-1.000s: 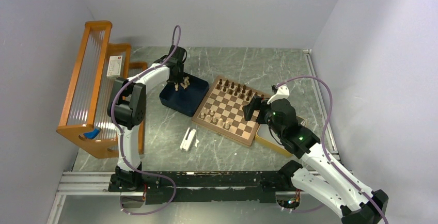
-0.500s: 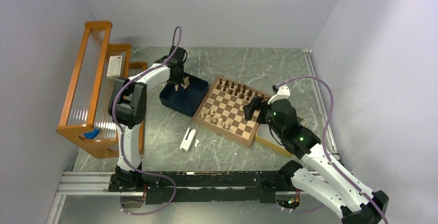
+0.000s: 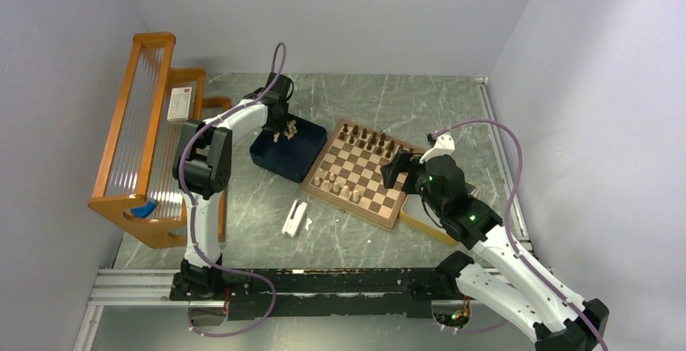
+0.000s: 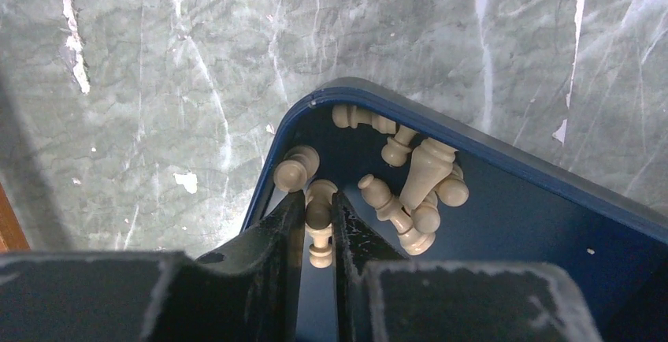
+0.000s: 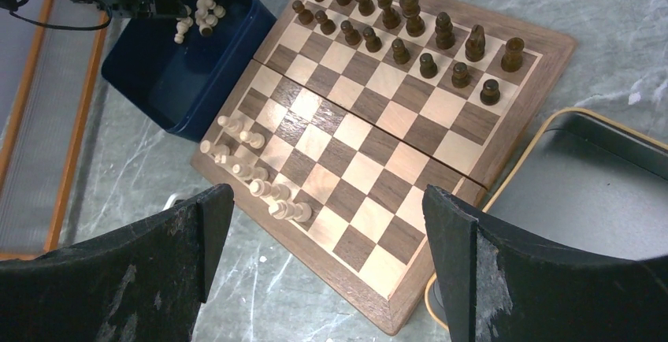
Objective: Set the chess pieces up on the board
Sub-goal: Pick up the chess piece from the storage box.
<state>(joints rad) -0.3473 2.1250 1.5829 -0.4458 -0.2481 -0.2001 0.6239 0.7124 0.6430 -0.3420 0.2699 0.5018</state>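
Left fingers (image 4: 280, 239) have nipped tighter onto a pale pawn (image 4: 319, 216) in the blue tray (image 4: 512, 224), likely ready to lift; right fingers (image 5: 173, 263) gape wide.

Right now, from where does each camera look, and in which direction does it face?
Top external: high behind the bases, facing down at the table; left arm, right arm, board and blue tray show.
Left wrist: over the tray's corner, looking down; left claw shut on a pale piece.
Right wrist: over the board, looking down; open right claw frames it.
Shared: both wrist views show the tray's loose pale pieces.
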